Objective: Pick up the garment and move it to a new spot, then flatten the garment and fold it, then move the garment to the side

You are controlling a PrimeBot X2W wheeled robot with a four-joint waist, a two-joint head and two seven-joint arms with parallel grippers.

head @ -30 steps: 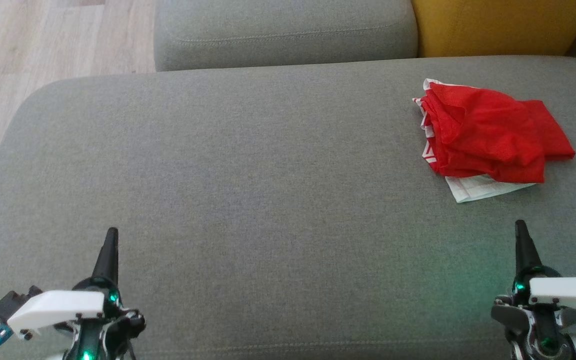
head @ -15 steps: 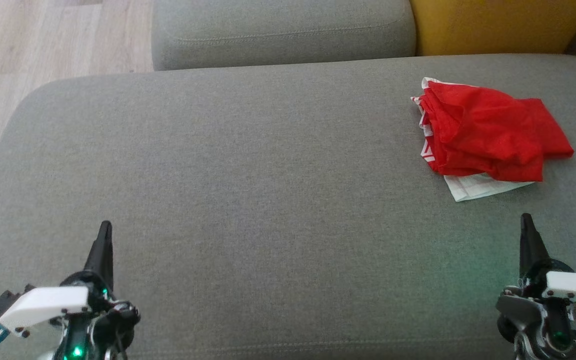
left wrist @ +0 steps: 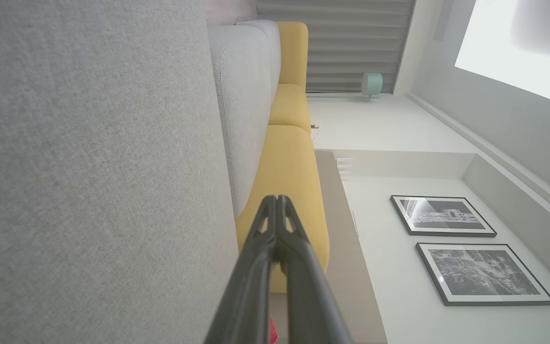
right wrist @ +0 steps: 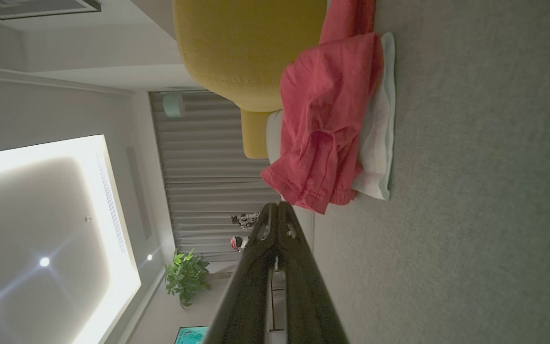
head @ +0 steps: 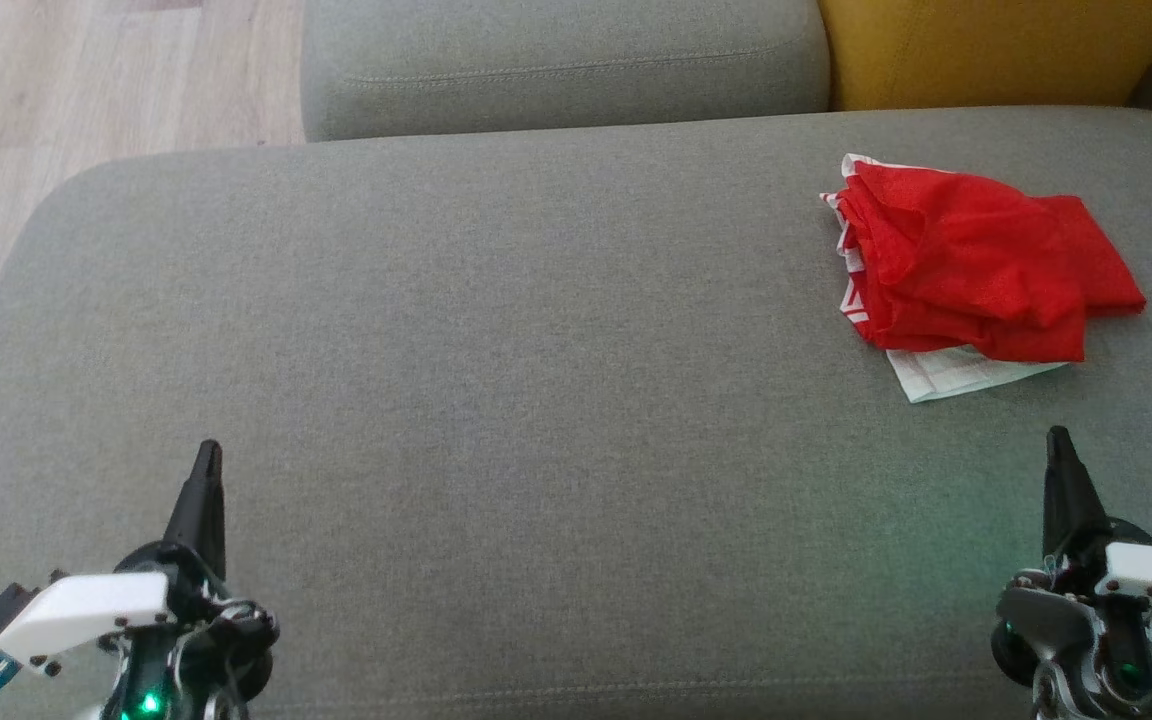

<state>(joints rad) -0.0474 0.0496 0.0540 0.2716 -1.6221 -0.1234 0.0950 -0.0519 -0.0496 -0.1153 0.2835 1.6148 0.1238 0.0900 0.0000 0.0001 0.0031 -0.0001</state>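
Note:
The garment (head: pixel 976 268) is a red, loosely folded bundle with a white patterned layer showing under its near edge; it lies at the far right of the grey sofa cushion (head: pixel 496 380). In the right wrist view the garment (right wrist: pixel 325 119) hangs just beyond my fingertips. My right gripper (head: pixel 1058 436) is shut and empty, a short way in front of the garment. My left gripper (head: pixel 207 449) is shut and empty near the cushion's front left. In their own wrist views the left gripper (left wrist: pixel 275 198) and the right gripper (right wrist: pixel 278 205) both show fingers pressed together.
A second grey cushion (head: pixel 556 60) sits behind the main one, with a yellow cushion (head: pixel 996 50) to its right. Wooden floor (head: pixel 56 110) lies off the cushion's left edge. The wide middle of the grey cushion is bare fabric.
Both grippers slipped slightly outward and higher in the head view, and the whole picture shifted a little, so the head camera moved. The garment lies as it did.

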